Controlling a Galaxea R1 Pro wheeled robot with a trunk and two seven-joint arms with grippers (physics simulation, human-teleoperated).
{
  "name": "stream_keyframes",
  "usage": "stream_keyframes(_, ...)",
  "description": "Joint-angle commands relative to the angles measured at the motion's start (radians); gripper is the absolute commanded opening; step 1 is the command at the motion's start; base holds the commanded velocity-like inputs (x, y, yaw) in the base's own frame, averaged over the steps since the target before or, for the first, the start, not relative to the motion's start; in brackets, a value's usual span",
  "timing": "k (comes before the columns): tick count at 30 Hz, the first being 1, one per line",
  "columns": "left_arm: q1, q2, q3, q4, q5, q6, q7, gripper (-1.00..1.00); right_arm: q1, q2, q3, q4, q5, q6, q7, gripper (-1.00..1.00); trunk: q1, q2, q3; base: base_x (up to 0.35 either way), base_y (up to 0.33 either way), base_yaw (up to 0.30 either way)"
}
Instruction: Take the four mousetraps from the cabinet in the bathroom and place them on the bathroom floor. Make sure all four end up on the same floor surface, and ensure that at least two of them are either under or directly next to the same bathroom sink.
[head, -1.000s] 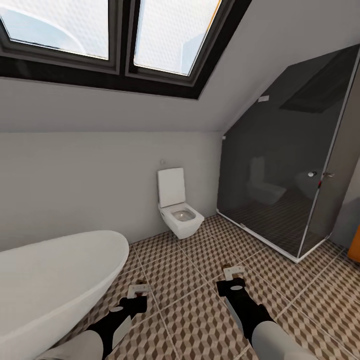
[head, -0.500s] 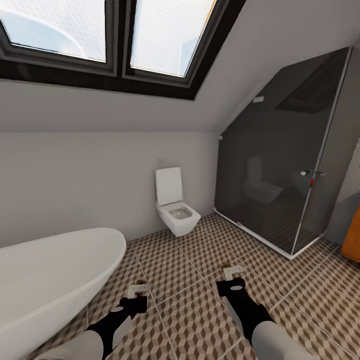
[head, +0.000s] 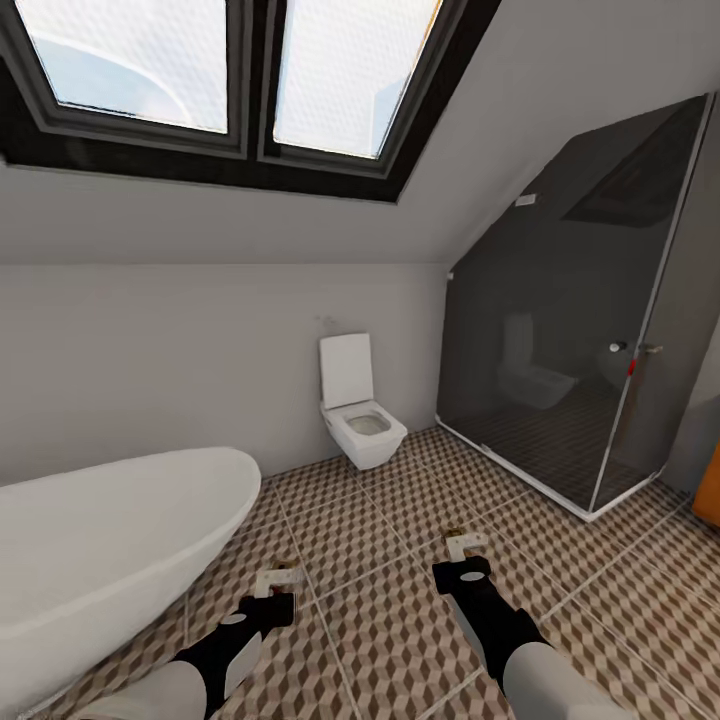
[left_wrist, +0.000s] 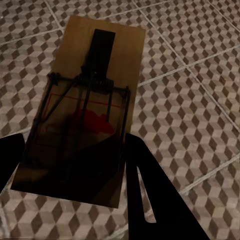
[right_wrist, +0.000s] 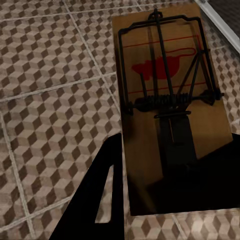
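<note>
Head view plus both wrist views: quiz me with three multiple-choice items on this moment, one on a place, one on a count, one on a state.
1. What stands against the far wall, between the bathtub and the glass shower?
A. a sink
B. a toilet
C. a cabinet

2. How many mousetraps are being carried?
A. one
B. two
C. four

3. What is the state of the left tool?
A. open and empty
B. shut on a mousetrap
C. resting on the floor

Answers:
1 B: the white toilet with its lid up stands there.
2 B: one mousetrap sits in the left tool and another in the right tool.
3 B: in the left wrist view its fingers clamp the left mousetrap above the bathroom floor; the right mousetrap is held likewise.
</note>
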Motion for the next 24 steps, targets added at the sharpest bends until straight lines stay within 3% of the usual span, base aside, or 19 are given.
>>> stream_keyframes(1, -0.001, 0.001, -0.007, 0.002, 0.009, -0.004, 0.001, -1.00, 0.000, 0.001, -0.007, -0.002, 0.009, 0.005, 0.003, -1.00, 0.000, -0.001, -0.001, -0.001, -0.001, 0.264)
stream_keyframes(7, -0.001, 0.030, -0.004, 0.007, 0.022, -0.005, -0.001, -1.00, 0.000, 0.002, -0.007, 0.013, 0.009, 0.005, 0.003, -1.00, 0.000, -0.001, 0.002, 0.000, 0.000, 0.267)
stream_keyframes(10, -0.001, 0.063, -0.005, 0.023, 0.102, -0.006, -0.007, -1.00, 0.000, 0.003, -0.007, 0.069, 0.009, 0.002, 0.000, -1.00, 0.000, -0.001, 0.003, 0.000, 0.000, 0.269)
stream_keyframes(12, -0.001, 0.075, -0.006, 0.037, 0.135, -0.008, -0.009, -1.00, 0.000, 0.004, -0.007, 0.099, 0.009, -0.003, 0.000, -1.00, 0.000, -0.001, 0.004, 0.000, 0.000, 0.269)
stream_keyframes(13, -0.001, 0.092, -0.007, 0.063, 0.173, -0.019, -0.012, -1.00, 0.000, 0.004, -0.007, 0.149, 0.010, -0.008, -0.001, -1.00, 0.000, -0.001, 0.004, 0.000, 0.000, 0.269)
stream_keyframes(15, 0.001, 0.112, -0.008, 0.111, 0.205, -0.060, -0.015, -1.00, 0.000, 0.004, -0.008, 0.214, 0.010, -0.013, -0.001, -1.00, 0.000, -0.001, 0.004, 0.000, 0.000, 0.269)
stream_keyframes(19, 0.006, 0.128, -0.008, 0.133, 0.214, -0.087, -0.015, -1.00, 0.000, 0.005, -0.008, 0.258, 0.004, -0.014, -0.001, -1.00, 0.000, -0.001, 0.004, 0.000, 0.000, 0.270)
stream_keyframes(24, 0.009, 0.135, -0.008, 0.141, 0.216, -0.099, -0.016, -1.00, 0.000, 0.006, -0.009, 0.389, -0.008, -0.044, 0.000, -1.00, 0.000, -0.001, 0.004, 0.000, 0.000, 0.270)
